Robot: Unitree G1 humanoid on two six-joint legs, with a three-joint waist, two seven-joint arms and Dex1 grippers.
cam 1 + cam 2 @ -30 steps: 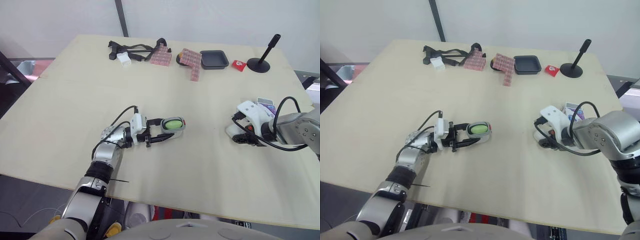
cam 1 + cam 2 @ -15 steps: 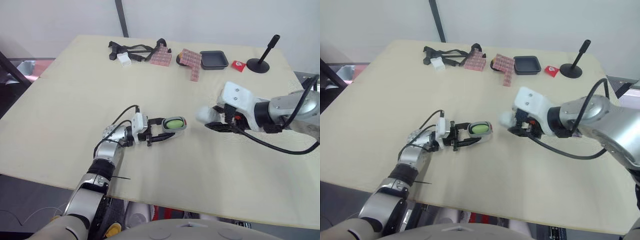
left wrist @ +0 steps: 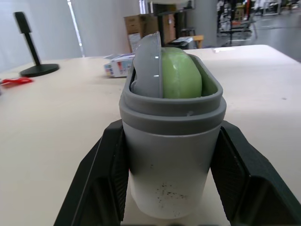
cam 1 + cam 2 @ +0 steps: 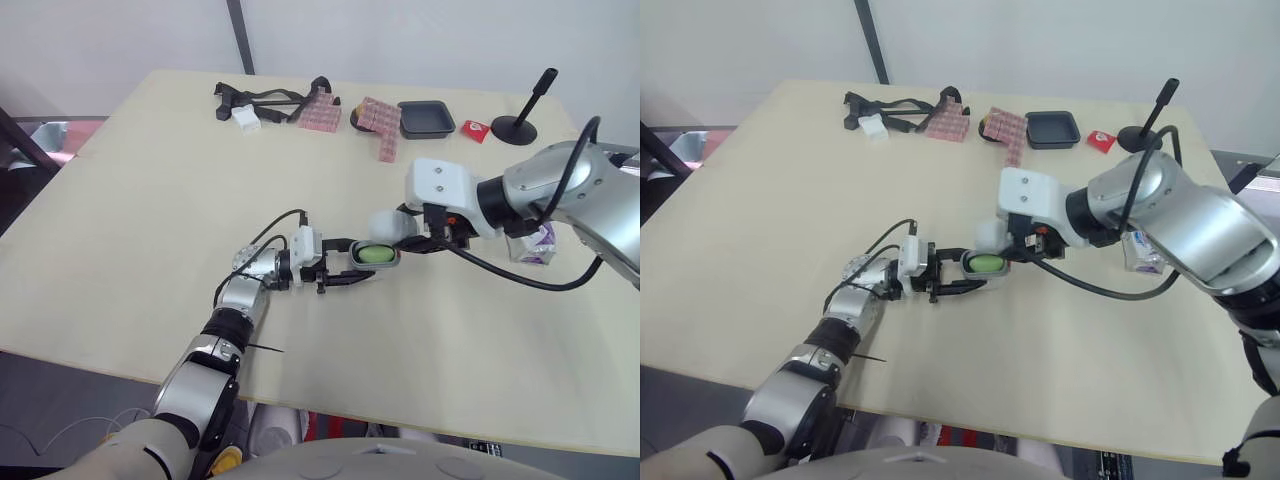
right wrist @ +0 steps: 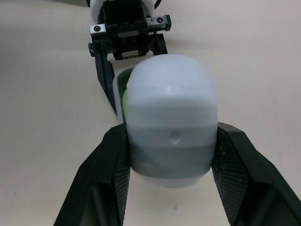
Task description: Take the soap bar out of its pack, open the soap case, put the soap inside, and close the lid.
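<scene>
Already the green soap bar (image 4: 375, 254) lay in the grey soap case (image 3: 171, 155), clenched between the left gripper's (image 4: 362, 261) fingers mid-table (image 4: 150, 180). The right gripper (image 5: 171, 141), grasping the pale lid (image 5: 171, 108), had swung in from the table's right side to the case's open mouth. Only pressing it shut appeared to remain.

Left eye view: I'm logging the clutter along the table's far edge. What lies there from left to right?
Black straps → pink pack → second pink pack → black tray → red packet → black stand
</scene>
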